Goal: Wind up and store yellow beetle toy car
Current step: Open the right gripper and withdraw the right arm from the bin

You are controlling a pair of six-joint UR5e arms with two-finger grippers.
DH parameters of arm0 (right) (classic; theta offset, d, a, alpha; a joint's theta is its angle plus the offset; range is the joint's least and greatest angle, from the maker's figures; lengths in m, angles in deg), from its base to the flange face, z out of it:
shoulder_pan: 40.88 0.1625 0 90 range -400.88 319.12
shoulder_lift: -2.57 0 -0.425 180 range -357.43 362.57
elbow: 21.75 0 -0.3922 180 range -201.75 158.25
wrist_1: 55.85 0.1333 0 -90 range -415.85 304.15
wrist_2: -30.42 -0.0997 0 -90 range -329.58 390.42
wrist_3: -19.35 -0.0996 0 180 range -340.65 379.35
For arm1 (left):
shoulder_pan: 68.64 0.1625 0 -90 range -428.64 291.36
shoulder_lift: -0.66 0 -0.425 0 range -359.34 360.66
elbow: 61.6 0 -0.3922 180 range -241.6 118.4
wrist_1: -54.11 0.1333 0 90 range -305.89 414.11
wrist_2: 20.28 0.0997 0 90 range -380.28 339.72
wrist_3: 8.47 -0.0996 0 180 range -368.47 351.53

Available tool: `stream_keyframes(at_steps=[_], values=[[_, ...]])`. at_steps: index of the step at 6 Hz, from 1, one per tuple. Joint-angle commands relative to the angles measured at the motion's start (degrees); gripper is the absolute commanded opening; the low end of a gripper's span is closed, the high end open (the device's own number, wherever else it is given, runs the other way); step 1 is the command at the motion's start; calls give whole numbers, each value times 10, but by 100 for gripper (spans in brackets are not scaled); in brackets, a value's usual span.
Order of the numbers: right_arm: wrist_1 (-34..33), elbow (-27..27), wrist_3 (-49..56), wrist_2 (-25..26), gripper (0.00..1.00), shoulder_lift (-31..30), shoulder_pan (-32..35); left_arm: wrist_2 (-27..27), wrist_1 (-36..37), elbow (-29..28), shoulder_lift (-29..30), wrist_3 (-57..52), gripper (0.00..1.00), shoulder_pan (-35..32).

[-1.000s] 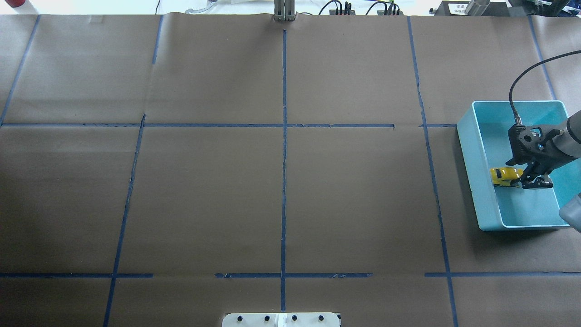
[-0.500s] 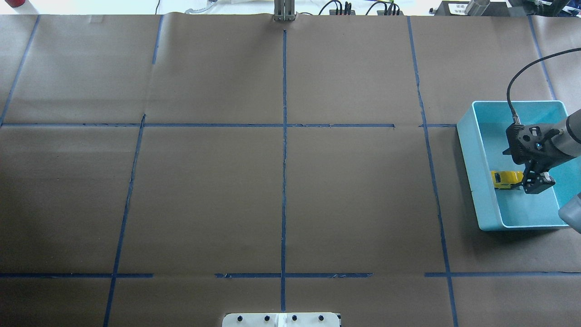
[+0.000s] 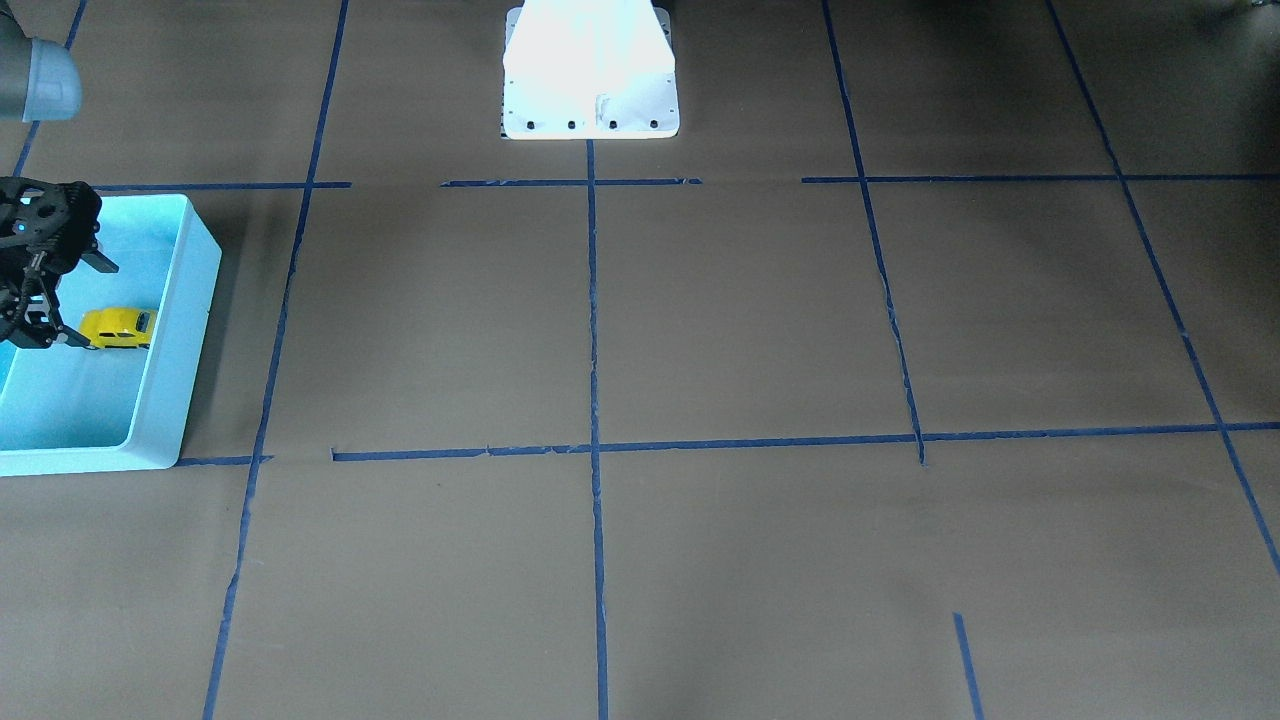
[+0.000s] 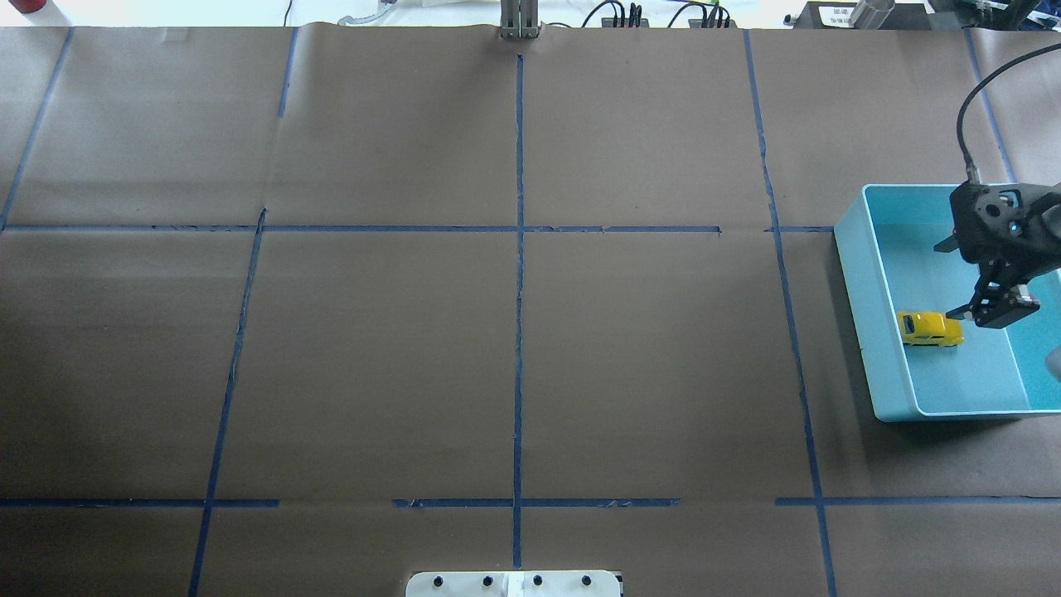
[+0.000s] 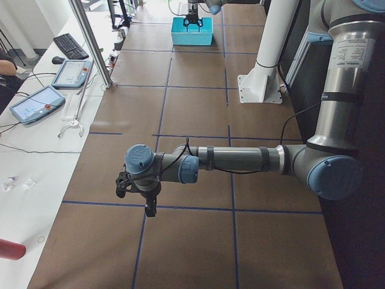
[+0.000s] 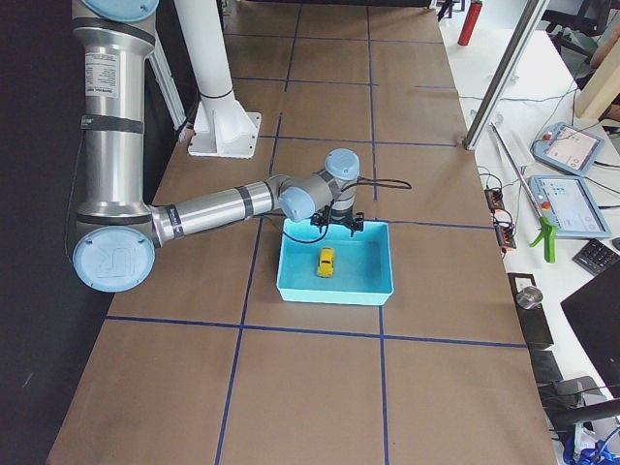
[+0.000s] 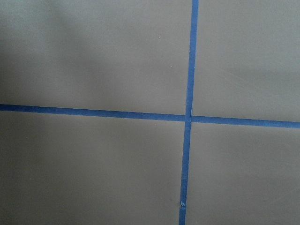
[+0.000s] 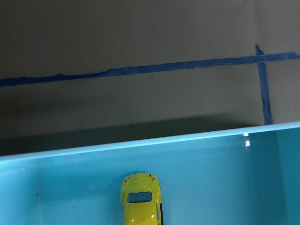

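Observation:
The yellow beetle toy car lies on the floor of the light blue bin, near its left wall. It also shows in the front view, the right-side view and the right wrist view. My right gripper hangs over the bin just right of the car, open and empty, apart from it. It also shows in the front view. My left gripper hovers over bare table at the far left end. It is open.
The bin stands on the right part of the table. The white robot base plate is at the near middle edge. Blue tape lines cross the brown table cover. A metal post stands at the far edge.
My right gripper has let go of the car, then lifted and drawn back to the right. The car stays on the bin floor.

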State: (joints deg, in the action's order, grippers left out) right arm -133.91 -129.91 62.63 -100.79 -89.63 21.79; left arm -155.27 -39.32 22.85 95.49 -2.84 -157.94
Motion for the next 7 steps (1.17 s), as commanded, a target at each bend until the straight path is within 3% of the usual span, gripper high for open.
stream_keyframes(at_steps=[1, 4, 7], values=[[-156, -30, -25, -44, 100, 33, 91, 0, 1, 0, 0, 0, 100, 0], [-163, -22, -364, -26, 100, 32, 161, 0, 0, 3, 0, 0, 100, 0], [-159, 89, -399, -22, 100, -8, 252, 2, -1, 16, -1, -1, 100, 0]])
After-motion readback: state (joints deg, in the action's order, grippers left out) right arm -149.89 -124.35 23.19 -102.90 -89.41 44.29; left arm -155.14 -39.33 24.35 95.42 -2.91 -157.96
